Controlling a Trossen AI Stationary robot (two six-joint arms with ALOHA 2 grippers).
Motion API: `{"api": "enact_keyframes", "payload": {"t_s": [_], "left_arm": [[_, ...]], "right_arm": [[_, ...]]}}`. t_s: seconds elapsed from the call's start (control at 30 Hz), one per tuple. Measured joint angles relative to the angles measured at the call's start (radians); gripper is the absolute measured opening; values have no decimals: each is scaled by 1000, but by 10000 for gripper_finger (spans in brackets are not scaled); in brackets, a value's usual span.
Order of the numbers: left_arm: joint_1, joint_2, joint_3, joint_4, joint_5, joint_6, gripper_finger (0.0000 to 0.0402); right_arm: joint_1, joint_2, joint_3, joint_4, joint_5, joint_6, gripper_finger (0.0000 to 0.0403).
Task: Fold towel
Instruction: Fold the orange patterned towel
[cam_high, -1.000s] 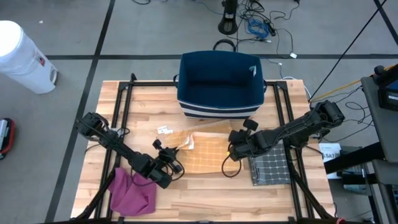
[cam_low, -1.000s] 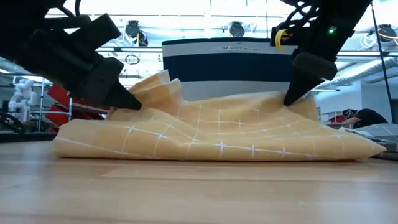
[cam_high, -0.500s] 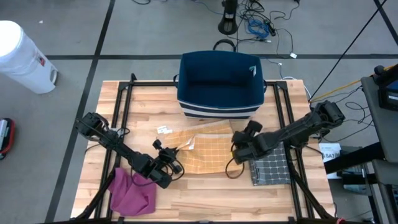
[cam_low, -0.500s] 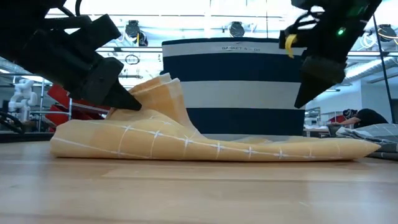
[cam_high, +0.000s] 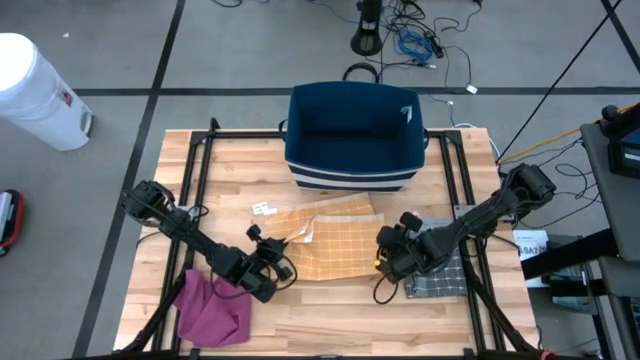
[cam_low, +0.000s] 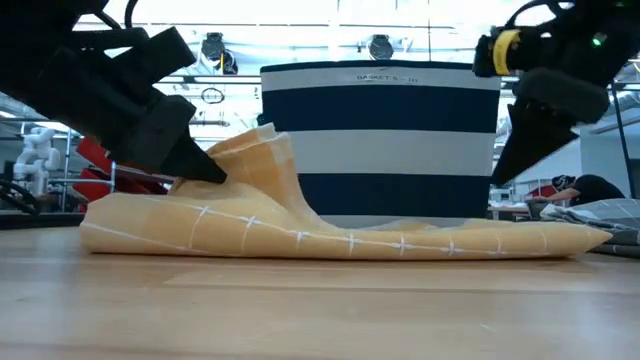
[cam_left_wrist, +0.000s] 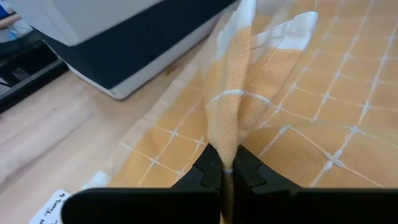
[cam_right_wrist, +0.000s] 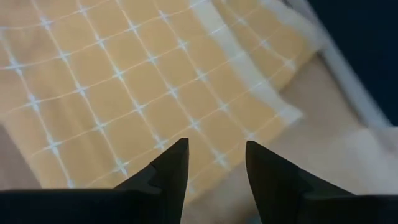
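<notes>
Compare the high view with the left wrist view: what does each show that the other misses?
Only the high view shows the pink cloth, the grey towel, the right gripper open above the yellow towel's edge, and the whole basket. Only the left wrist view shows the left gripper's fingers shut on a raised fold of towel, and a paper label close up. Both share the yellow towel, basket and wooden table.
</notes>
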Motion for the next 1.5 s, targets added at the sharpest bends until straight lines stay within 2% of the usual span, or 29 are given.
{"api": "enact_keyframes", "payload": {"t_s": [0.07, 0.2, 0.3, 0.43, 0.67, 0.87, 1.03, 1.27, 1.37, 1.5], "left_arm": [[4, 0, 0, -1, 20, 3, 5], [4, 0, 0, -7, 28, 3, 5], [3, 0, 0, -15, 27, 2, 7], [3, 0, 0, -15, 10, -4, 34], [3, 0, 0, -15, -8, -6, 109], [3, 0, 0, -15, -31, -7, 155], [1, 0, 0, -33, -86, -3, 172], [-13, 0, 0, -47, -169, 10, 174], [-15, 0, 0, -34, -139, 11, 174], [-5, -1, 0, 1, 21, 87, 174]], "right_arm": [[14, 0, -33, 102, 1, -13, 144], [28, 0, -94, 383, -2, -145, 144], [28, 0, -125, 492, -5, -205, 144], [22, 0, -145, 505, -10, -208, 144], [23, 21, -171, 537, -31, -198, 144], [23, 56, -191, 652, -76, -235, 144], [23, 72, -191, 716, -83, -274, 144], [23, 72, -190, 749, -111, -304, 144], [23, 72, -190, 747, -171, -318, 144], [23, 72, -190, 738, -242, -327, 144]]}}
